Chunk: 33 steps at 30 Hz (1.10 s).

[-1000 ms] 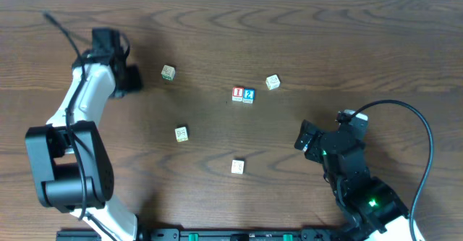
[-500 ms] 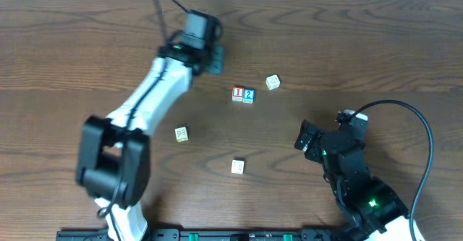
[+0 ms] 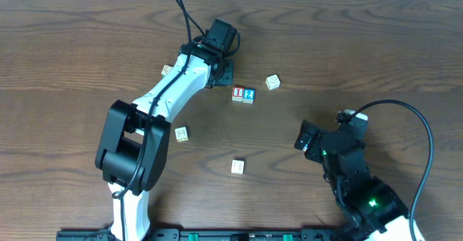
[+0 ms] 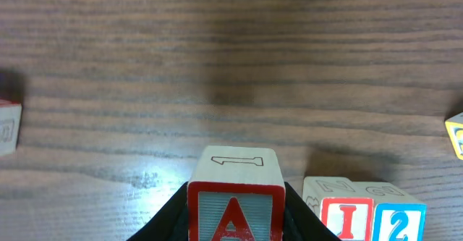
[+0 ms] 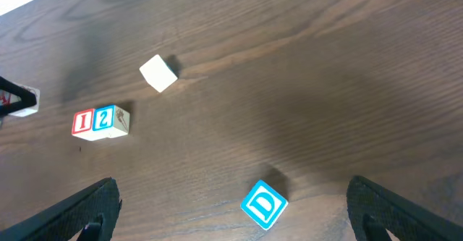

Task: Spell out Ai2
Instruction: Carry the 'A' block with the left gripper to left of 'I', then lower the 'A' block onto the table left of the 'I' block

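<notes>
My left gripper (image 4: 234,230) is shut on a wooden block with a red A (image 4: 234,205) and holds it just left of the red I block (image 4: 346,218). The blue 2 block (image 4: 398,221) touches the I block on its right. In the overhead view the left gripper (image 3: 223,73) sits just up and left of the I block (image 3: 237,94) and 2 block (image 3: 249,95), and it hides the A block. My right gripper (image 3: 307,136) is open and empty at the right, with a blue D block (image 5: 263,205) below it.
Loose blocks lie around the table: one right of the pair (image 3: 273,82), one behind the left arm (image 3: 167,71), one at the left middle (image 3: 181,134), one near the front (image 3: 237,166). The left arm stretches diagonally across the table's left half.
My left arm has swung from the far left of the table to the centre, ending beside the I block. The right arm and the loose blocks have not moved.
</notes>
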Available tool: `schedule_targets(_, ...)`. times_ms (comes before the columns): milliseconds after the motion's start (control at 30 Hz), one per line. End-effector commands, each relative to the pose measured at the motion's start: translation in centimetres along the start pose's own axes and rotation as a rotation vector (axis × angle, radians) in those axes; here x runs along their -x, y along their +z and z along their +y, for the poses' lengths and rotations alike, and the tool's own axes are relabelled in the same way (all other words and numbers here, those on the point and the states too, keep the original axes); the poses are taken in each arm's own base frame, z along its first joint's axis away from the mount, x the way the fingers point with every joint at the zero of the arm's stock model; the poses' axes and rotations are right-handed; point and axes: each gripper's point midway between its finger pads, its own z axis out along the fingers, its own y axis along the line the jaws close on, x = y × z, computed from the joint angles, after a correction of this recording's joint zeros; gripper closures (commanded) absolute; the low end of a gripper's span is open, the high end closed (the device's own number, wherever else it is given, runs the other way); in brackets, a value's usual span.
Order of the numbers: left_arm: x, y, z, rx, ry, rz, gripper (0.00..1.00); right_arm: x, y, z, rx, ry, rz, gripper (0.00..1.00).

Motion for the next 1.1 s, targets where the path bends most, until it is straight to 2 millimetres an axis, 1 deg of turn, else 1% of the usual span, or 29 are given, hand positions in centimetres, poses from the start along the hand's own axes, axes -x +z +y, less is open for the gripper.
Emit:
schedule_targets(0,0.3,-0.5,-0.6,-0.024,-0.031,0.000,0.94,-0.1,0.0,0.0,-0.001,0.009,-0.003,0.01)
schedule_targets(233,-1.0,-0.5,-0.7,-0.017,-0.029,0.045,0.94,-0.1,0.0,0.0,-0.001,0.009,-0.003,0.01)
schedule_targets(433,-1.5,-0.1,-0.5,-0.012,-0.020,0.060,0.94,-0.1,0.0,0.0,-0.001,0.009,-0.003,0.01)
schedule_targets(500,-1.8,0.2,-0.8,-0.030,-0.020,0.077,0.94,-0.1,0.0,0.0,-0.001,0.009,-0.003,0.01)
schedule_targets(567,-2.4,1.1,-1.2,-0.047,-0.016,0.105,0.94,-0.1,0.0,0.0,-0.001,0.009,-0.003,0.01)
schedule_targets(667,-3.1,2.1,-1.2,-0.039,-0.011,0.134,0.95,-0.1,0.0,0.0,-0.002,0.009,-0.003,0.01)
schedule_targets(1067,-3.6,2.3,-2.1,-0.043,0.025,0.139,0.95,-0.1,0.0,0.0,-0.001,0.009,-0.003,0.01)
